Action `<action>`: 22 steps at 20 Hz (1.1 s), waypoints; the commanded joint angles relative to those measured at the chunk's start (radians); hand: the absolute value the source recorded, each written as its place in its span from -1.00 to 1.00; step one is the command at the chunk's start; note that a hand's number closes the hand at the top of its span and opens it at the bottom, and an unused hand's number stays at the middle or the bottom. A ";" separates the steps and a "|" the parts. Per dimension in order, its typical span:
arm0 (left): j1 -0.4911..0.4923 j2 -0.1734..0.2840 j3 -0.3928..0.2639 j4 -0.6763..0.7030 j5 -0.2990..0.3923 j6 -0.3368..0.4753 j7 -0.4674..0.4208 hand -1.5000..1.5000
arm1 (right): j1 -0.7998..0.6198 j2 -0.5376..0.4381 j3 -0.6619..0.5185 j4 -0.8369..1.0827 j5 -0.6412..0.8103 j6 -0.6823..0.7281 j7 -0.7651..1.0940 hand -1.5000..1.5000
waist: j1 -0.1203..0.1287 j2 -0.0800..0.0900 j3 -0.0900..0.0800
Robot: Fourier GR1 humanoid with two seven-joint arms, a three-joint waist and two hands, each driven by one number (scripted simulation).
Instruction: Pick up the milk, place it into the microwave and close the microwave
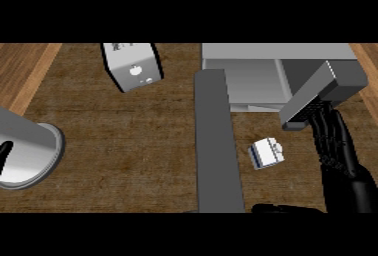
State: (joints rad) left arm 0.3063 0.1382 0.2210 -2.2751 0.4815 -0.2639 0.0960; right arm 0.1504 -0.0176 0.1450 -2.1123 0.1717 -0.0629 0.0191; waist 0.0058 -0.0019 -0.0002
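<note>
Rising from the view's lower right edge, the right hand [341, 150] is stretching its straight fingers [325, 122] up toward the microwave [277, 75], holding nothing (the fingertips are reaching a grey block at the microwave's front corner). Just left of that hand, the milk [266, 153] is lying on the brown counter [125, 145], beside the microwave's open door [218, 140] and outside the cavity. At the far left edge, the left hand [4, 155] is showing only as a dark sliver against a grey cylinder, so I cannot tell its state.
</note>
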 commanded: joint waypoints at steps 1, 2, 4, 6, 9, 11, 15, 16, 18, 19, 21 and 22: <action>0.043 0.056 0.117 -0.049 0.147 -0.047 0.059 -1.00 | 0.023 0.017 0.031 0.079 0.049 -0.022 -0.070 -1.00 | 0.001 0.000 0.000; 0.071 -0.007 0.071 -0.058 0.050 -0.052 -0.003 -1.00 | 0.052 0.015 -0.011 0.093 0.018 -0.026 -0.086 -1.00 | 0.000 0.000 0.000; 0.120 -0.025 0.082 -0.051 0.083 -0.090 -0.017 -1.00 | 0.007 0.011 -0.067 0.187 0.000 -0.034 -0.111 -1.00 | 0.003 0.001 0.000; 0.133 -0.013 0.132 -0.037 0.123 -0.136 -0.035 -1.00 | 0.016 0.017 -0.058 0.236 0.008 -0.059 -0.152 -1.00 | 0.003 0.001 0.000; 0.119 0.021 0.170 -0.080 0.202 -0.101 0.047 -1.00 | -0.055 0.001 -0.114 0.326 0.020 -0.089 -0.149 -1.00 | 0.003 0.002 0.001; 0.137 -0.013 0.139 -0.128 0.153 -0.088 0.046 -1.00 | -0.009 0.017 -0.095 0.435 0.036 -0.140 -0.252 -1.00 | 0.004 0.002 0.001; 0.221 -0.031 0.201 -0.084 0.197 -0.202 -0.012 -1.00 | -0.020 -0.014 -0.183 0.567 -0.027 -0.088 -0.349 -1.00 | 0.006 0.001 0.001; 0.152 0.001 0.200 -0.083 0.209 -0.152 0.028 -1.00 | -0.010 -0.008 -0.174 0.609 -0.016 -0.089 -0.376 -1.00 | 0.001 0.002 0.001; 0.233 -0.061 0.174 -0.144 0.191 -0.192 0.014 -1.00 | -0.067 -0.016 -0.220 0.709 -0.033 -0.095 -0.426 -1.00 | 0.009 0.001 0.001; 0.210 -0.005 0.243 -0.071 0.257 -0.212 -0.001 -1.00 | -0.053 -0.044 -0.248 0.758 -0.044 -0.076 -0.444 -1.00 | 0.009 0.001 0.001; 0.204 -0.042 0.205 -0.101 0.205 -0.194 0.013 -1.00 | -0.069 -0.001 -0.242 0.882 -0.030 -0.108 -0.554 -1.00 | 0.007 0.003 0.002; 0.256 -0.020 0.265 -0.094 0.274 -0.249 0.001 -1.00 | -0.073 -0.014 -0.244 0.900 -0.024 -0.100 -0.558 -1.00 | 0.011 0.001 0.001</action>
State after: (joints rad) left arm 0.5101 0.1200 0.4396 -2.3093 0.6643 -0.4749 0.0907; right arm 0.0950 -0.0333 -0.0757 -1.3702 0.1428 -0.1580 -0.4329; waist 0.0132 -0.0004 0.0008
